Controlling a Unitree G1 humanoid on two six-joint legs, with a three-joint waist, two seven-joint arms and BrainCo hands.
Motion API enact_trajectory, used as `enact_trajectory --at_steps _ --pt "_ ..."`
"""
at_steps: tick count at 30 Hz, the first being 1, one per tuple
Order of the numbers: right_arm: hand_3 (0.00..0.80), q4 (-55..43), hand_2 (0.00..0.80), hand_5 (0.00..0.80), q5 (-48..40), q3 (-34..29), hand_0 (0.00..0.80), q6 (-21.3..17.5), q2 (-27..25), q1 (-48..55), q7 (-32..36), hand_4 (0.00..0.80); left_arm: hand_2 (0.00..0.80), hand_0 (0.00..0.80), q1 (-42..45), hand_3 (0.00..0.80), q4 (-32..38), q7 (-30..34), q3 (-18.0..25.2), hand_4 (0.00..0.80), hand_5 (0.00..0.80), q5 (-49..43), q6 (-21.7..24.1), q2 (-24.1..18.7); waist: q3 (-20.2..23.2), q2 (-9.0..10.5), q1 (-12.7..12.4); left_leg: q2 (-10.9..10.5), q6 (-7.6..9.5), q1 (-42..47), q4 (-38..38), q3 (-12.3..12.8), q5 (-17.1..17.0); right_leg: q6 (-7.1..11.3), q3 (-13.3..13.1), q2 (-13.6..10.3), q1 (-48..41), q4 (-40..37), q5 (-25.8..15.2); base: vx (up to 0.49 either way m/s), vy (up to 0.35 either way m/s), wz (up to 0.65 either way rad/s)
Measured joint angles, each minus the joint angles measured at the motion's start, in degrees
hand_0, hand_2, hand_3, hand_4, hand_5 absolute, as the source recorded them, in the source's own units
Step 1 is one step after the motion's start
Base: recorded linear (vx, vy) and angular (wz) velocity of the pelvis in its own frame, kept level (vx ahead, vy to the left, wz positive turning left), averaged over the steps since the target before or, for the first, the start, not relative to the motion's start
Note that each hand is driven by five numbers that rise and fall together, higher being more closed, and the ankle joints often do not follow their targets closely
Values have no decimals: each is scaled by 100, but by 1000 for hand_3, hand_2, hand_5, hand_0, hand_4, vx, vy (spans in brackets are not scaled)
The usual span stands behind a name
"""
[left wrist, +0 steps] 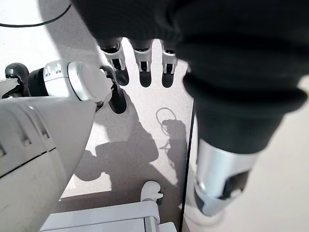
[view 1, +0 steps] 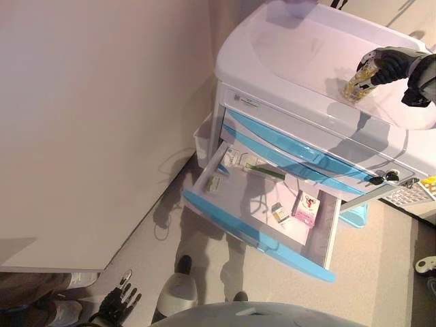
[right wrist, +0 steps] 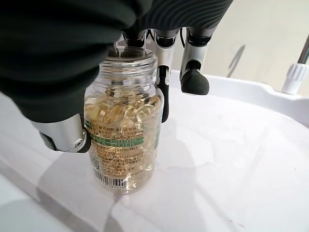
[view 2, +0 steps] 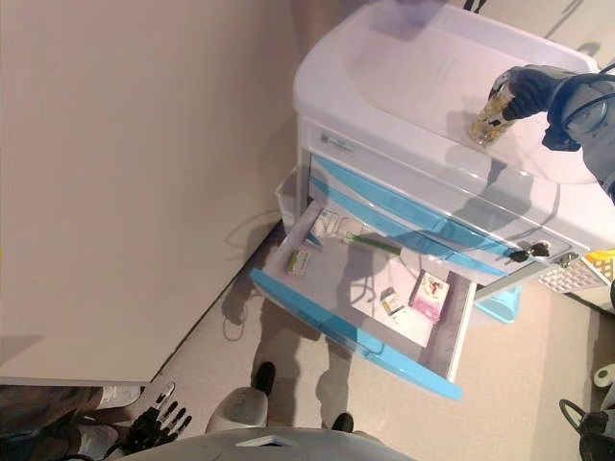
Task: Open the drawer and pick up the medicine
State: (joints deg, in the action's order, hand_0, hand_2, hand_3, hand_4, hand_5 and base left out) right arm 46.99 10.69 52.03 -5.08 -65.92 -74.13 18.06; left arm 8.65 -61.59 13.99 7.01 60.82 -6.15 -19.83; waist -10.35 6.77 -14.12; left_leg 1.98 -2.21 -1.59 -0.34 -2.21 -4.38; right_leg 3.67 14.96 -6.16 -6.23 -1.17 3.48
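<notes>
Right hand (view 1: 392, 65): fingers closed around the capsule bottle (right wrist: 123, 140).
Capsule bottle: held upright on the cart top surface (view 1: 300, 54), 2 o'clock.
Drawer (view 1: 262, 211): pulled open, boxes inside.
Left hand (view 1: 117, 300): fingers relaxed, 7 o'clock.

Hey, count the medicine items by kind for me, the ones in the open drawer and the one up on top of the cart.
Capsule bottles: 1, the bottle in the right hand
Packets in the drawer, about 5, small ones hard to tell apart
Total: about 6
</notes>
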Motion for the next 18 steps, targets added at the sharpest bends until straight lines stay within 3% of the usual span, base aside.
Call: enact_trajectory --at_steps 5,7,18 --pt "800 325 800 800 210 -107 800 3 160 -19 -47 800 0 0 -3 0 0 80 -1 0 0 -1 1 -123 -20 -18 -59 -6 -10 -19 6 -72 -8 0 25 3 6 3 0 -11 -15 2" --pt "0 435 0 0 314 -164 0 39 192 -19 -114 0 0 0 -7 0 6 113 -1 0 0 -1 0 -138 -33 -35 -85 -11 -12 -47 6 -98 -15 1 44 2 23 3 0 -22 -19 6" --pt "0 465 0 0 500 -225 0 239 187 -105 -171 0 0 0 -52 0 6 152 0 0 0 -5 -32 -144 -109 -35 -114 -18 -17 -127 3 -198 -43 -1 108 8 84 11 -1 -1 -5 3"
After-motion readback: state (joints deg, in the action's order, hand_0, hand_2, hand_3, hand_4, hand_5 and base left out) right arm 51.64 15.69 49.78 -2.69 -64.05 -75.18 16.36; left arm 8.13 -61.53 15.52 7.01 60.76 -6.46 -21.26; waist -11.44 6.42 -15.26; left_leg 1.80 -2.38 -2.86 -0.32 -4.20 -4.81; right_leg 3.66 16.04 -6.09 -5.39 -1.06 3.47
